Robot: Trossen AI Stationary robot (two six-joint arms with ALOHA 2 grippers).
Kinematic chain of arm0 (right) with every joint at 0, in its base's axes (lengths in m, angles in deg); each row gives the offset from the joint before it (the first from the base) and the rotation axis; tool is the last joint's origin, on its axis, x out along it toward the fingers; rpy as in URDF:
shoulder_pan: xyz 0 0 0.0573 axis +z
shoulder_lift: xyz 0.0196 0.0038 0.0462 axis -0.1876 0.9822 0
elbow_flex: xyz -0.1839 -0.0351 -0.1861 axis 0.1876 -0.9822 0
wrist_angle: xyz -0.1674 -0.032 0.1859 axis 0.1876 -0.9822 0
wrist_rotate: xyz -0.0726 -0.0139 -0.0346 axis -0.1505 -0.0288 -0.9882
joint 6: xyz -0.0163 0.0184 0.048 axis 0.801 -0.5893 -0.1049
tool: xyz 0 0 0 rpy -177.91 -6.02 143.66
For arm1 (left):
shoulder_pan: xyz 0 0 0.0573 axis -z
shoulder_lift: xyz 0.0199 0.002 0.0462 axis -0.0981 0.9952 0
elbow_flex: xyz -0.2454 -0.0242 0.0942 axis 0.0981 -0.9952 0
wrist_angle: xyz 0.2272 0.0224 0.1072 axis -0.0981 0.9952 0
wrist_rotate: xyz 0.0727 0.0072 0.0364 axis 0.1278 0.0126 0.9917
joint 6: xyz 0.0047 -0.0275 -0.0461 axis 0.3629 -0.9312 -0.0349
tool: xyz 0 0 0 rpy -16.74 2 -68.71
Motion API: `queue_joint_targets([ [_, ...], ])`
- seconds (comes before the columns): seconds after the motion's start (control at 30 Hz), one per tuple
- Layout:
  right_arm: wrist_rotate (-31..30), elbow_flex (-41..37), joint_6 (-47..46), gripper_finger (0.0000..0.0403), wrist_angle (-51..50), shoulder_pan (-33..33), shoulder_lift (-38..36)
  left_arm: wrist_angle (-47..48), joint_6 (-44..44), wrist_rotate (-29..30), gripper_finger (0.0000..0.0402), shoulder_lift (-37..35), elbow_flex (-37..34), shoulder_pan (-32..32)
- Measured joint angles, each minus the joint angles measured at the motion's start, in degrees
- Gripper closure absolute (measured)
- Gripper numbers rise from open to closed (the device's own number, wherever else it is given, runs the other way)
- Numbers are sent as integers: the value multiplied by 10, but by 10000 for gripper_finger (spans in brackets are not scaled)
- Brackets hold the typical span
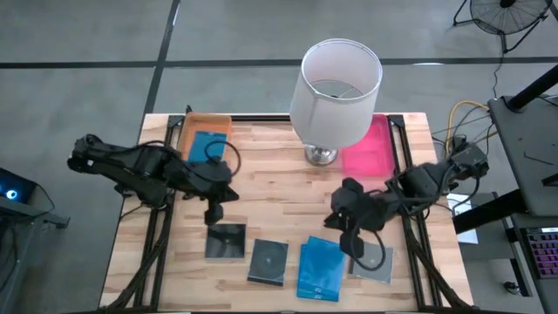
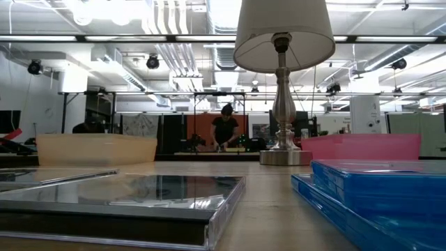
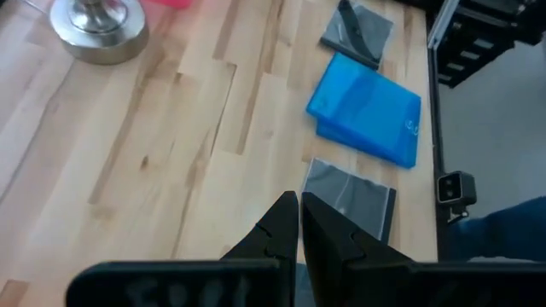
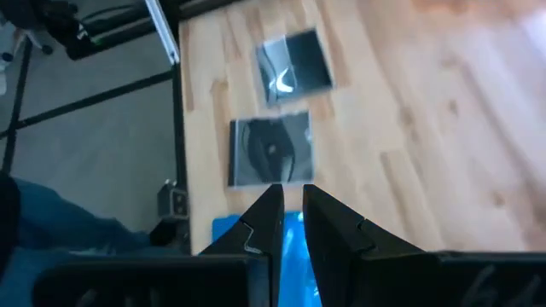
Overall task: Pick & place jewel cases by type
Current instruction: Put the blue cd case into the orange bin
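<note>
Fingers of the left gripper (image 1: pixel 214 214) are pressed tight together with nothing between them, and it hangs well above the wood at about 9 o'clock from the table's middle. Behind it, at 11 o'clock, the orange tray (image 1: pixel 193 127) already has one blue case (image 1: pixel 207 145) lying flat inside. Right below the left gripper, at 7 o'clock, lies the first grey case (image 1: pixel 226 241), flat on the table (image 1: pixel 270 187). Next along, at 6 o'clock, is the second grey case (image 1: pixel 268 261), and just beside it two more blue cases, one on top of the other. At 5 o'clock sits the third grey case (image 1: pixel 375 259), and the right gripper (image 1: pixel 354 247) hovers at its edge with its fingers almost closed, and I see nothing pinched in them. The lamp (image 1: pixel 336 87) stands at 12 o'clock, and the pink tray (image 1: pixel 368 148) at 1 o'clock looks bare. I think these cases are light, thin and stiff, with smooth, shiny faces that could slip. The plastic may crack if it is squeezed too hard. They lie so flat that I think the fingers must open wide and take a case by two opposite side edges, or tip up one edge first, then lift it gently.
</note>
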Motion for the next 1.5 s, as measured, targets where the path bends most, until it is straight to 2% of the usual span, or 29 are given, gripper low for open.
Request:
queue_joint_targets([
  [0.27, -2, -34, -152, 360, -12, 50, -1, -39, 13, -27, 402, 62, 0, 1],
  [0.53, -4, -52, -277, 360, -33, 99, -1, -78, 28, -28, 402, 83, 0, 8],
  [0.77, -51, -57, -381, 360, -103, 160, -1, -78, 31, -26, 402, 93, 0, 8],
  [0.87, -65, -58, -360, 360, -105, 180, 0, -78, 40, -23, 402, 94, 0, 8],
  [1.07, -81, -58, -233, 360, -108, 201, 15, -83, 58, -19, 402, 91, 0, 8],
  [1.5, -81, -59, -98, 360, -219, 218, 86, -153, 43, -12, 402, 92, 0, 8],
])
